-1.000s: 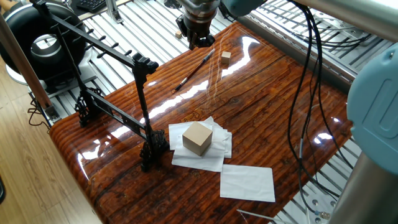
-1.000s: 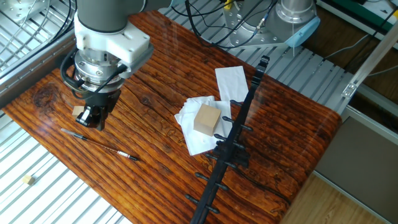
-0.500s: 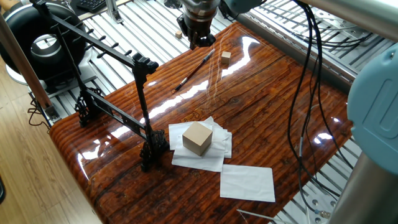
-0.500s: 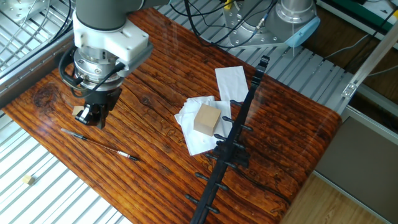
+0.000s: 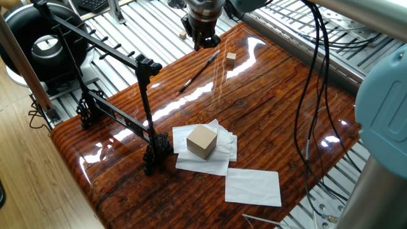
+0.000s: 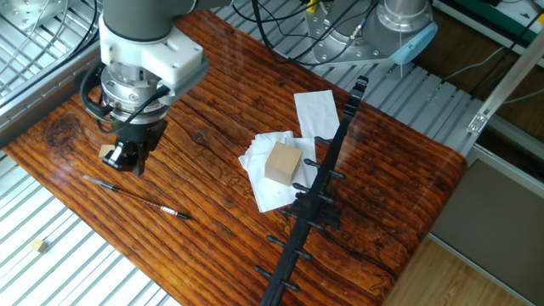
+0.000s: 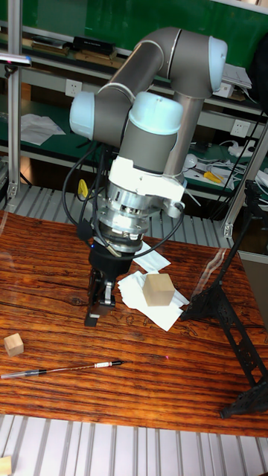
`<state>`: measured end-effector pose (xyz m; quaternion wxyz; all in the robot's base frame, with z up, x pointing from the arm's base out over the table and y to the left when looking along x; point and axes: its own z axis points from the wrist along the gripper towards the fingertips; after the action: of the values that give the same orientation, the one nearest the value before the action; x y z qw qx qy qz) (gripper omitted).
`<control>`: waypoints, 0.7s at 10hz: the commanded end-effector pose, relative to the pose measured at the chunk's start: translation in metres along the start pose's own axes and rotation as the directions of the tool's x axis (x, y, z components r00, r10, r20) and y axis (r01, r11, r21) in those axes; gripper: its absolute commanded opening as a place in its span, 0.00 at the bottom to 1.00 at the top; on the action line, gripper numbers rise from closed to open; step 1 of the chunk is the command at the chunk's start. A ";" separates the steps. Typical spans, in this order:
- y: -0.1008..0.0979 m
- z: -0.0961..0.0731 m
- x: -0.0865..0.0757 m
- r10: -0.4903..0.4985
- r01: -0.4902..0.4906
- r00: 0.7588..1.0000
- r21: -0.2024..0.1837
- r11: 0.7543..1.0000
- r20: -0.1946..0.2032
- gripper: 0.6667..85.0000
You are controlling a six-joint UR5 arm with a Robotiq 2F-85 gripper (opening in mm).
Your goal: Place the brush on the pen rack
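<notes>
The brush point(image 6: 136, 197) lies flat on the wooden table near its edge, thin and dark with a paler tip; it also shows as the brush point(image 5: 199, 72) and the brush point(image 7: 63, 370). My gripper point(image 6: 127, 161) hangs just beyond its handle end, pointing down, fingers slightly apart and empty. It appears again as the gripper point(image 5: 205, 43) and the gripper point(image 7: 97, 312). The pen rack point(image 5: 95, 41), a black frame with a slanted pegged bar, stands at the opposite end of the table, also seen as the pen rack point(image 6: 327, 161) and the pen rack point(image 7: 223, 297).
A small tan cube point(image 6: 106, 152) sits right beside the gripper. A cardboard box point(image 6: 283, 163) rests on white paper sheets point(image 6: 316, 109) mid-table, next to the rack. Another tiny cube point(image 6: 37, 246) lies on the slatted metal beyond the table edge. Black cables point(image 5: 315, 76) hang along the arm.
The gripper shifted very slightly between a second and half a second ago, then held still. The brush has not moved.
</notes>
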<state>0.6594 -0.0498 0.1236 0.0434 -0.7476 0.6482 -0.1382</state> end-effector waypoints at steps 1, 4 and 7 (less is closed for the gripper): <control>0.003 -0.001 0.016 0.038 -0.038 0.998 -0.011 0.999 -0.058 0.01; 0.013 -0.002 0.025 0.031 -0.036 0.995 -0.049 0.998 -0.093 0.01; 0.013 -0.002 0.023 0.013 -0.017 0.997 -0.048 0.999 -0.082 0.01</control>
<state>0.6503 -0.0731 0.1253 0.0001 -0.7359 0.6593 -0.1546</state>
